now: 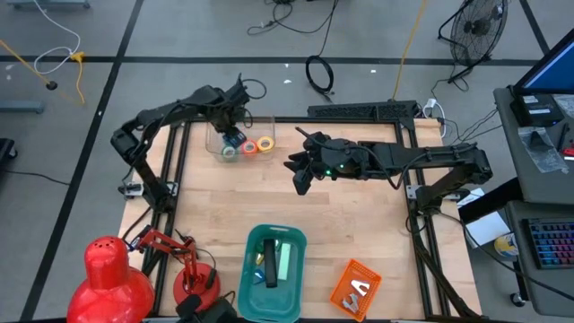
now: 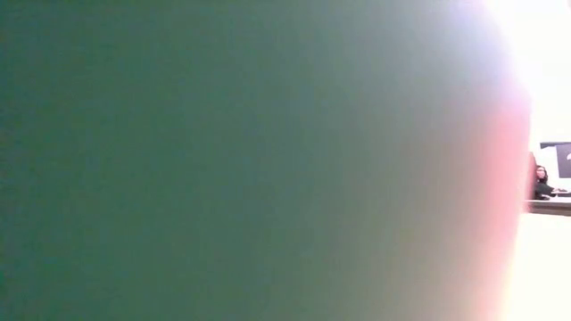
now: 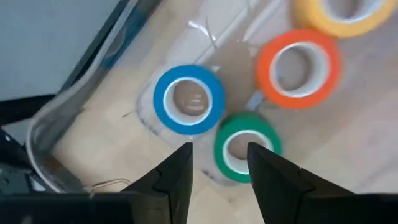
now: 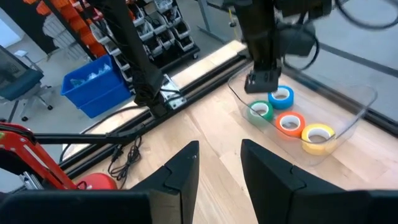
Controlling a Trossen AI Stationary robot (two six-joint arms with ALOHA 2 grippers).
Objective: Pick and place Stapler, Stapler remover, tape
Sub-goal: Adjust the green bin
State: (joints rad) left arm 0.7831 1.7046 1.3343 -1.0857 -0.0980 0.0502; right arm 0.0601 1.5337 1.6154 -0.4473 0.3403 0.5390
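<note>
Hovering your left gripper [image 3: 219, 163], fingers parted, over the clear tray [image 3: 62, 118], you're lining up a tape pick. The green tape [image 3: 247, 146] lies just beneath, touching the blue tape [image 3: 189, 99]; lower and close. Your right gripper [image 4: 219, 163] waits open, well apart.

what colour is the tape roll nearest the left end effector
Green tape roll, seen best in the left wrist view, beside the blue one.

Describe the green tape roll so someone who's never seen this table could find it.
Look at the clear tray at the table's far edge, under the left tool. Four tape rolls lie inside; the green tape roll sits at the end of the row beside the blue roll, the only green one.
</note>
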